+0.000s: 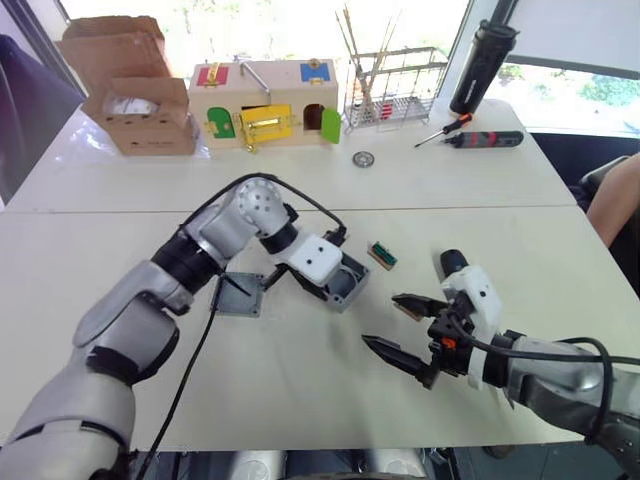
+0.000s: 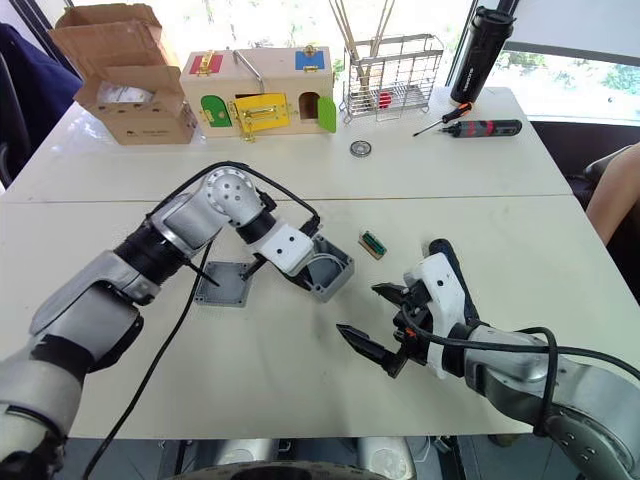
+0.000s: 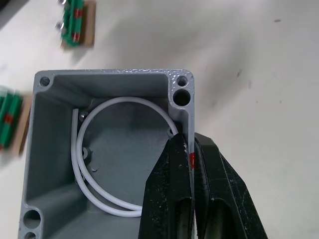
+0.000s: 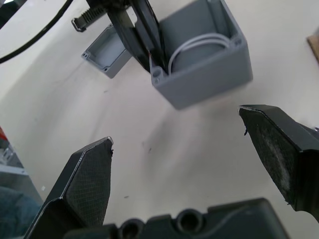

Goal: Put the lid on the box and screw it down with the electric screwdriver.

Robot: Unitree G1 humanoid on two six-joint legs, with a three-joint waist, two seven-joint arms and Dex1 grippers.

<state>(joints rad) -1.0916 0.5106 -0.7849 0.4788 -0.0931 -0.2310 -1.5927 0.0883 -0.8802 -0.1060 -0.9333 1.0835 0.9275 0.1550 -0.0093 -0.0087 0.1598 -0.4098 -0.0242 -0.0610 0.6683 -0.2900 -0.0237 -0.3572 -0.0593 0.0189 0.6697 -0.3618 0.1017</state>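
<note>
Nearest the camera, the right gripper (image 1: 404,326) hovers just above the white table (image 1: 300,400) at the near right, its two black fingers spread wide apart and holding nothing. Its open jaws face the box (image 4: 207,62), which sits a little farther and to the left near the middle of the table.

That box is grey, open at the top, with a white wire coil (image 3: 119,154) curled inside and screw holes at its corners. On it the left gripper (image 3: 192,149) is clamped: one finger is inside the box and the other outside, pinching one side wall, where a small red mark shows between the fingers. Just left of the box, the lid (image 2: 224,283) lies flat on the table, apart from the box, partly crossed by the arm's black cable.

Just right of the box lies a small green part on a brown base (image 2: 374,243). Far across the table, at the far right, the electric screwdriver (image 1: 487,139) lies on its side, with a slimmer black-and-red screwdriver (image 1: 444,130) touching its left end and a tall black bottle (image 1: 480,66) behind them. Along the far edge stand a wire rack (image 1: 392,92), a colourful wooden latch box (image 1: 262,105) and a brown cardboard carton (image 1: 135,90). A small metal disc (image 1: 363,158) lies in front of the rack.
</note>
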